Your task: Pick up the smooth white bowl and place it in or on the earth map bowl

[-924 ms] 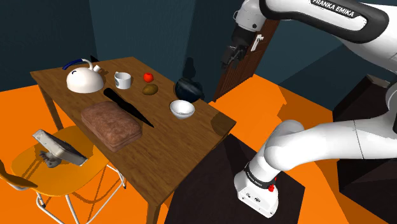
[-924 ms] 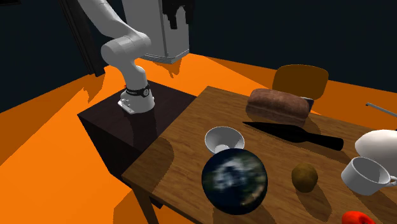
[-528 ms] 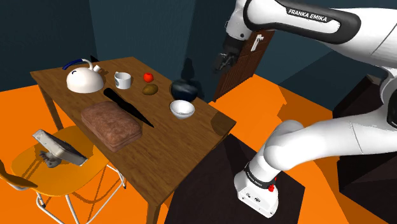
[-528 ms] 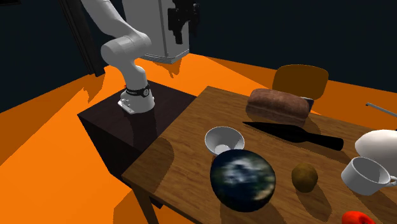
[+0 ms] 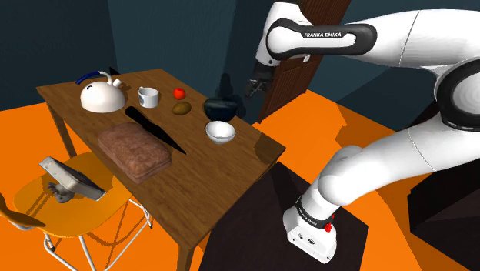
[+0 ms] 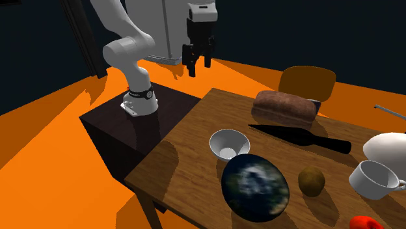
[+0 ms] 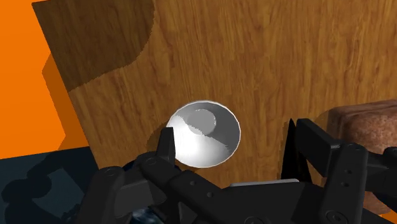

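Note:
The smooth white bowl point(image 5: 220, 132) point(image 6: 228, 142) stands upright near the wooden table's edge closest to the arm. Right beside it is the earth map bowl point(image 5: 221, 107) point(image 6: 255, 183), dark with blue and white patches. My black gripper point(image 5: 252, 87) point(image 6: 197, 62) hangs open in the air off the table's edge, above both bowls and touching neither. In the wrist view the white bowl point(image 7: 203, 133) lies below the gripper point(image 7: 229, 146), closer to one of the spread fingers point(image 7: 167, 145), and nothing is held.
On the table point(image 5: 208, 177) lie a brown loaf point(image 5: 132, 149) point(image 7: 366, 127), a black knife point(image 5: 154, 128), a brown potato point(image 5: 181, 108), a red tomato point(image 5: 179, 93), a white mug point(image 5: 149, 97) and a white kettle point(image 5: 102, 96). A chair point(image 5: 69, 192) stands at the shoulder view's left.
The arm has swung toward the table, bringing the gripper lower and closer to the bowls. The earth map bowl has shifted slightly beside the white bowl.

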